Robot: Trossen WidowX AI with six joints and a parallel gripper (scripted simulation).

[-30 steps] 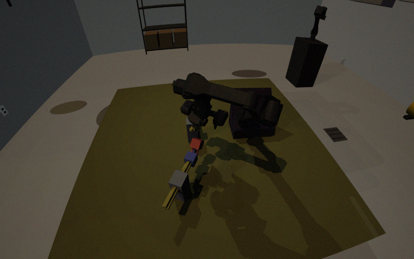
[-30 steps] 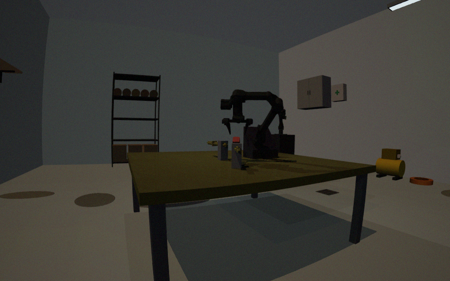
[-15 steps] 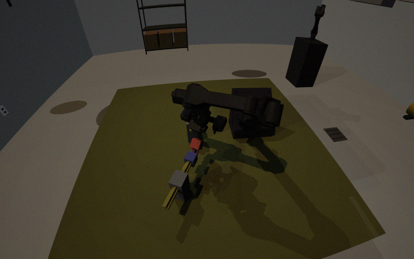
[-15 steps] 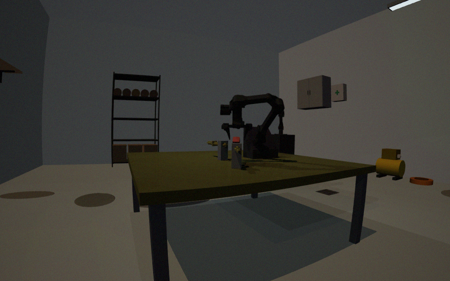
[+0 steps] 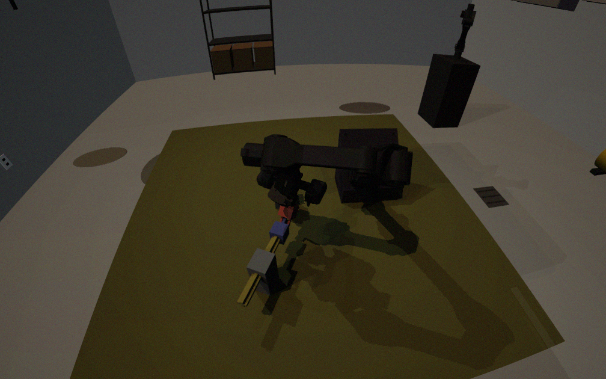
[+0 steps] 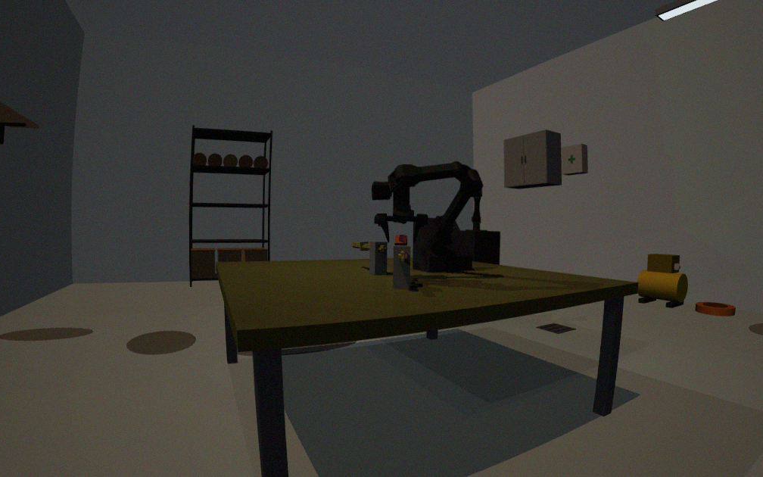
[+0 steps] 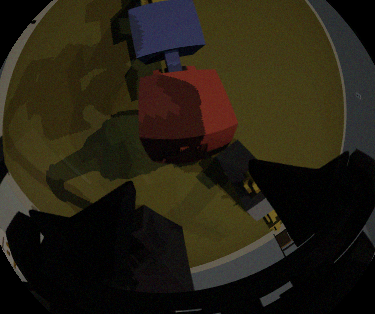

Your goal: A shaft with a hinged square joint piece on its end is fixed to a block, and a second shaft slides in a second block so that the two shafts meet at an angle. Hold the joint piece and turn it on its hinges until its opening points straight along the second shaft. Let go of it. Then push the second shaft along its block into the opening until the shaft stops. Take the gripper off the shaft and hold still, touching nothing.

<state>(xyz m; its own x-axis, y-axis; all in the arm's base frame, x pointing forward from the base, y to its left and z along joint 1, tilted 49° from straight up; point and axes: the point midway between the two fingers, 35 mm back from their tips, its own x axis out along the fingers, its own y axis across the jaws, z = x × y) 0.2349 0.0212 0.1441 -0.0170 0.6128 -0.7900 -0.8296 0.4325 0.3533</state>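
Note:
The red joint piece (image 5: 286, 213) (image 6: 400, 239) (image 7: 185, 102) sits on a blue hinge block (image 5: 278, 230) (image 7: 168, 29) at the end of the first yellow shaft (image 5: 247, 291). That shaft runs through its grey block (image 5: 261, 263) (image 6: 401, 269). The second grey block (image 6: 378, 260) (image 7: 260, 208), with the second yellow shaft (image 6: 360, 244) (image 7: 272, 220), lies to the lower right of the joint piece in the wrist view. The arm hides it in the top view. My gripper (image 7: 193, 176) is open and empty, above and close to the joint piece. The direction of the opening is not clear.
The dark arm base (image 5: 367, 141) stands behind the joint, to the right. The olive table (image 5: 163, 301) (image 6: 325, 296) carries everything. The second block and shaft are close beside the right finger in the wrist view. Shelving (image 5: 241, 38) (image 6: 230, 205) stands far back.

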